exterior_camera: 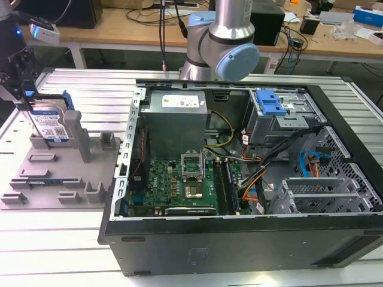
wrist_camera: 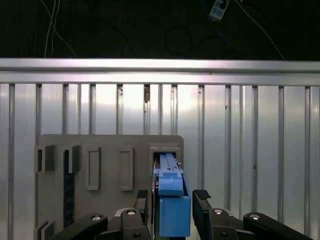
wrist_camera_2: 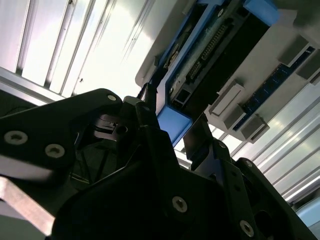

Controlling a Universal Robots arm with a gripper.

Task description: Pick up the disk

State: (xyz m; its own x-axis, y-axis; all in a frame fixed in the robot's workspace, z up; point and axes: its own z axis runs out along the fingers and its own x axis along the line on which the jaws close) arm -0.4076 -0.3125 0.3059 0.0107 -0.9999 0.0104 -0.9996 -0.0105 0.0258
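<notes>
The worktop (exterior_camera: 60,251) was of ribbed light metal. Behind it stood wooden benches (exterior_camera: 119,33) with cables and boxes. An open computer case (exterior_camera: 239,239) took the middle and the exterior view's right of the worktop, and the arm (exterior_camera: 230,36) rose behind the case.

A grey plate (exterior_camera: 36,179) with upright posts lay on the exterior view's left, just beside the case wall and near the worktop's edge on that side. In front of the plate and the case a strip of bare ribs was free. In the first wrist view, bare ribs also ran beyond the plate (wrist_camera: 110,150) up to the far rail of the worktop.

The disk (exterior_camera: 51,122) stood on its edge in a slot at the back of the plate, with a tall grey post (exterior_camera: 81,134) just beside it. The gripper (exterior_camera: 24,98) hung over the disk from above.

In both wrist views the jaws stood apart, one finger (wrist_camera: 202,197) on each side of the disk (wrist_camera: 170,175). A thin dark gap showed between each finger and the blue rail, so the jaws were not clamped on it. In the second wrist view the gripper (wrist_camera_2: 172,115) had the blue end of the disk (wrist_camera_2: 215,55) between its tips.
</notes>
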